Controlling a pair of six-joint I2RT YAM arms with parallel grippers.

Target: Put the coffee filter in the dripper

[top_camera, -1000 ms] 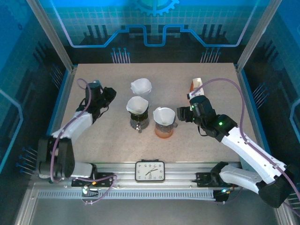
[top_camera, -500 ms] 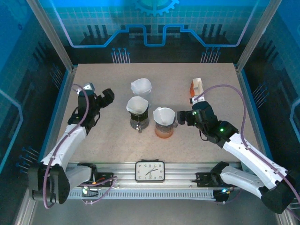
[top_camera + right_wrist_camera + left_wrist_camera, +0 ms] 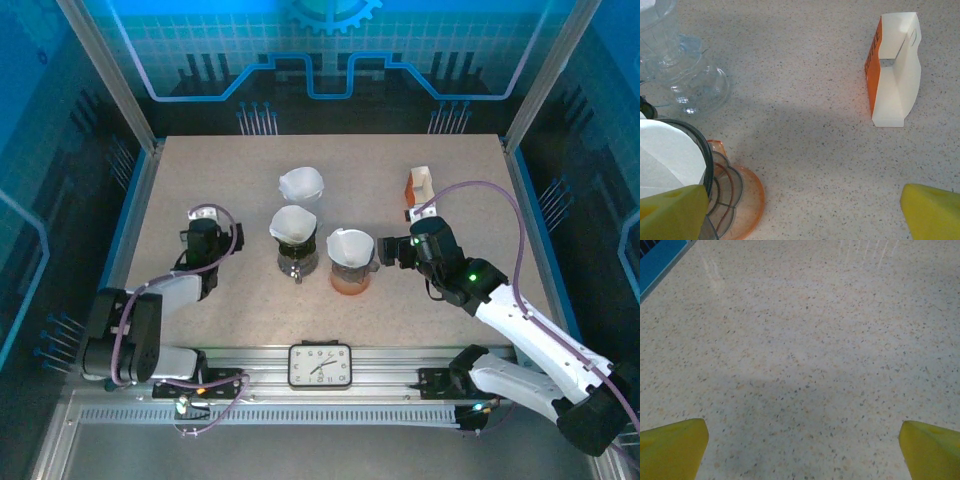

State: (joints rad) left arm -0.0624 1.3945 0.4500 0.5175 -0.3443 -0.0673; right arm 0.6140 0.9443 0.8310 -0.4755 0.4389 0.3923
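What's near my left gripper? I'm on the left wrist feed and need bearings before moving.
Observer: Your left gripper is open, to the left of a glass dripper with a white filter in it.
Operator: Any other dripper?
Observer: An orange dripper to the right of the glass one holds a second filter.
Operator: And the right gripper?
Observer: The right gripper is open, just right of the orange dripper.
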